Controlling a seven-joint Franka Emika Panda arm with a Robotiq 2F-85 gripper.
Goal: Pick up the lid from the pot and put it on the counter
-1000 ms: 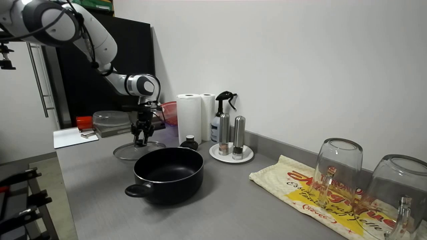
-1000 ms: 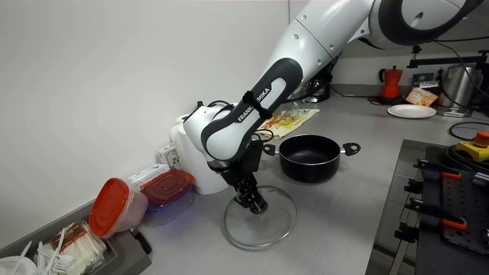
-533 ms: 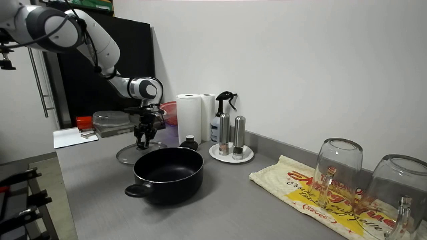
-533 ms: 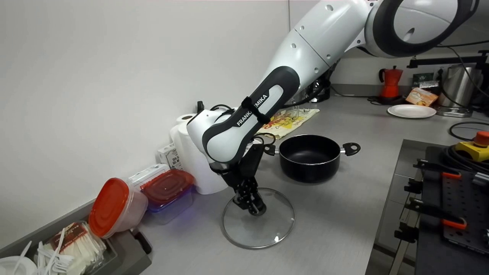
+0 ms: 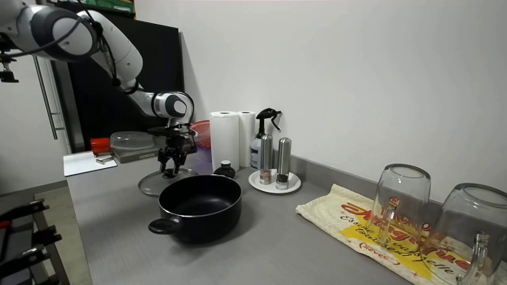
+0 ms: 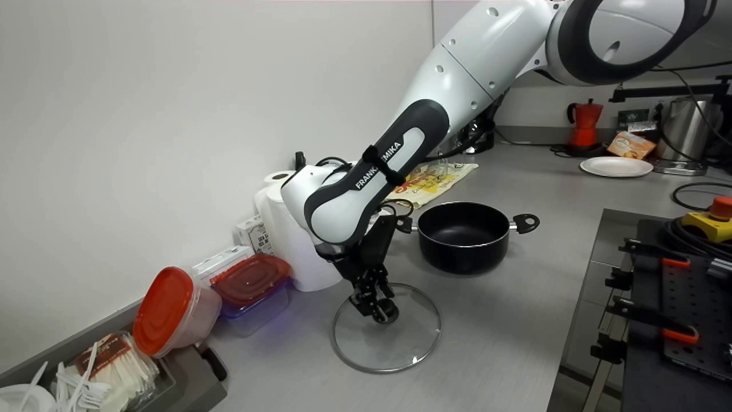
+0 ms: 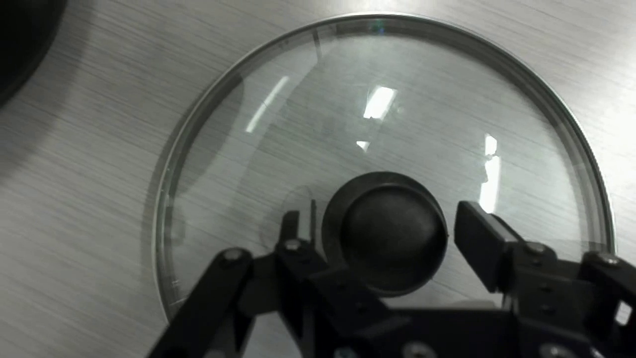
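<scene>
On the counter lies a clear, black-knobbed lid.

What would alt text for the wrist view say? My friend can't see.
A clear glass lid lies on a grey counter, an open black claw straddling its round black knob. Part of a black pot shows at top left.
</scene>
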